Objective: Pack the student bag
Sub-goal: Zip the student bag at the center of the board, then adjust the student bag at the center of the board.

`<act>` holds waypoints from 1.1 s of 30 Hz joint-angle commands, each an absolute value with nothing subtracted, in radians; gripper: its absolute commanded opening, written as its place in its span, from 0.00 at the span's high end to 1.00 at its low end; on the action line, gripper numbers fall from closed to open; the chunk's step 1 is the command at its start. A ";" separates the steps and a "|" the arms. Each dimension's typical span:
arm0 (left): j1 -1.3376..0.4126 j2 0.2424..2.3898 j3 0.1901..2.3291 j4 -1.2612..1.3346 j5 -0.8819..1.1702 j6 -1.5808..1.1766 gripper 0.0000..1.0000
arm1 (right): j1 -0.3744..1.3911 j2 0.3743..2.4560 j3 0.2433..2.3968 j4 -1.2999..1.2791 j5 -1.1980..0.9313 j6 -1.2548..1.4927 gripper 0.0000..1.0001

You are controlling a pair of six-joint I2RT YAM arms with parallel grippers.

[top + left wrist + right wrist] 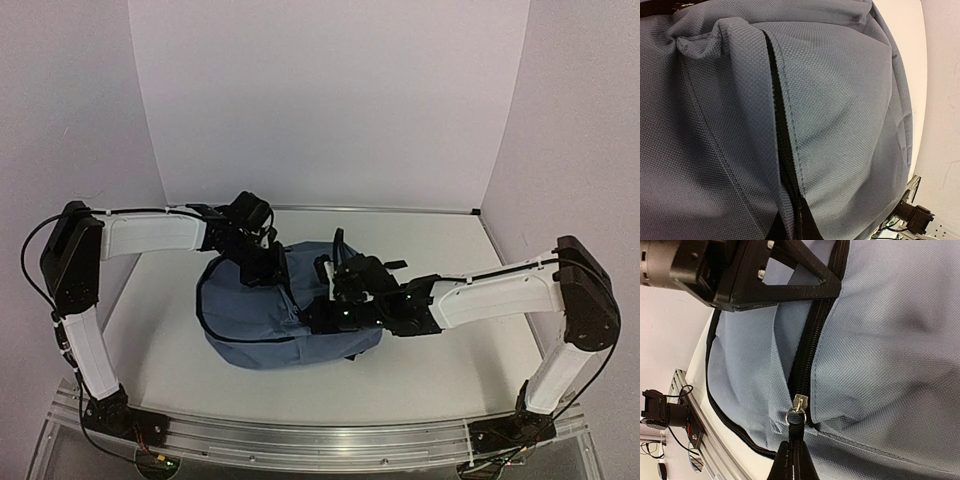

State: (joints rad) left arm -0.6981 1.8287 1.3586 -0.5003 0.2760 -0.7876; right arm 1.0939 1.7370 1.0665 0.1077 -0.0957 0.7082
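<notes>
One student bag, one table, one zip pull, and two arms: left arm, right arm.

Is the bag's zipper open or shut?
Shut, where visible: on the student bag, the zipper teeth mesh to the slider, whose pull the right claw pinches. Elsewhere, cannot tell.

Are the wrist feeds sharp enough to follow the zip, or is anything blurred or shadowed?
Right wrist: sharp and well lit; the zip pull shows clearly at the right claw. Left wrist: student bag weave crisp, but the zip gap is deep shadow. Top view: softer, little detail on the bag.
</notes>
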 commanded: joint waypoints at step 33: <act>-0.414 1.907 1.572 -0.414 0.176 -0.435 0.27 | 0.857 1.569 1.132 0.002 0.119 0.563 0.02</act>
State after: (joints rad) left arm -0.4171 2.0384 1.6397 -0.5048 0.2690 -0.4610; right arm 0.8856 1.6145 1.1455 -0.0017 0.0753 0.6209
